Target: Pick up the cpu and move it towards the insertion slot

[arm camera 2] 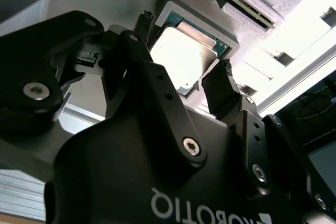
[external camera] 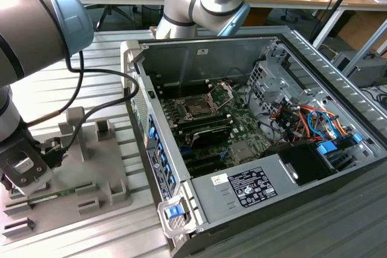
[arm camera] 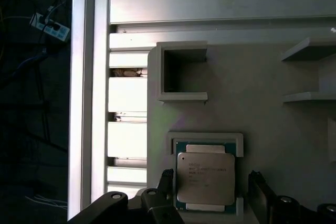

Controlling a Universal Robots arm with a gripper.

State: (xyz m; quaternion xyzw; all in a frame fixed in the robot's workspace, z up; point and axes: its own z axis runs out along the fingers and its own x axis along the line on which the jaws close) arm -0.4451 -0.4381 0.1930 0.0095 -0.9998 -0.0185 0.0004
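On the slatted metal table (external camera: 103, 52), an open computer case (external camera: 181, 58) is seen toward the exterior view's right and a grey fixture plate (external camera: 91, 167) toward its left, where the arm (external camera: 36, 22) is bent down and the gripper (external camera: 24, 167) is held low over the plate. The insertion slot (external camera: 197, 108) is found inside the case with its bracket raised, well apart from the gripper and beyond the case's near wall, which is judged to be the edge to be cleared. The cpu (arm camera: 205, 179) is seated flat in a shallow nest (arm camera: 205, 137) on the plate, directly between the fingers (arm camera: 167, 178). These are held apart, one at each flank across what seems the chip's shorter span, and no clamping is seen. Open room is seen above the chip.
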